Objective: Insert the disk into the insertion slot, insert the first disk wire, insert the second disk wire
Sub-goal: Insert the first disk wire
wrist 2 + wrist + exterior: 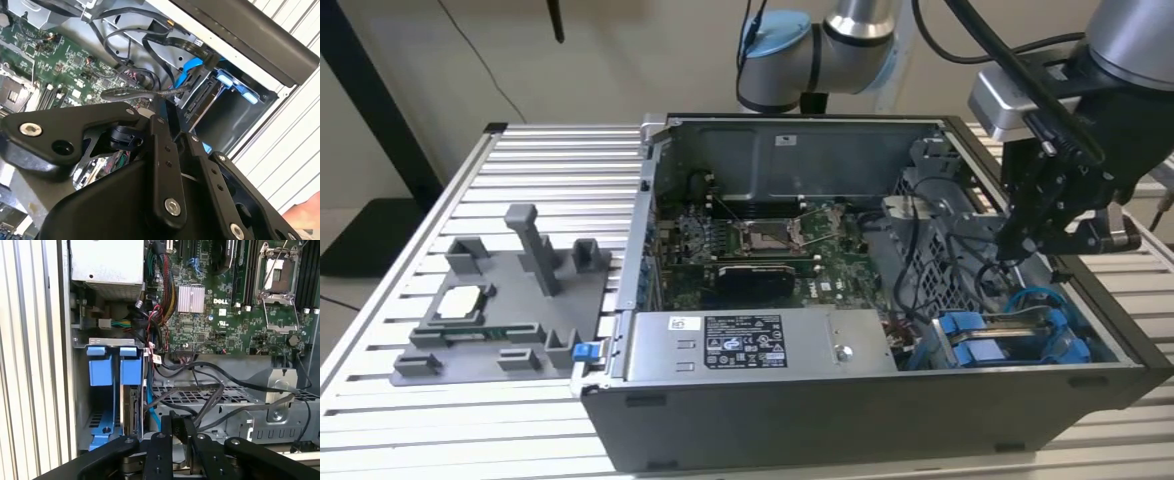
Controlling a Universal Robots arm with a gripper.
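Observation:
The disk (994, 338), in its bright blue carrier, stands on edge inside the insertion slot (1067, 345) at the case's near corner on the exterior view's right. In the first wrist view the carrier's two blue tabs (116, 365) and the disk's edge (131, 410) sit within the slot's grey wall (80, 390). My gripper (1023, 245) hangs just above the slot, a little toward the case's back. Its fingers (166, 437) stand close together, and a black disk wire (200, 407) runs in between them. That wire (135, 93) also leads toward the gripper (172, 112) in the second wrist view.
A perforated metal cage (225, 395) with loose black cables lies beside the slot. The motherboard (761, 240) and its processor socket fill the case's middle, and the grey power-supply box (754, 345) lines the near wall. A grey fixture (507, 300) stands on the slatted table.

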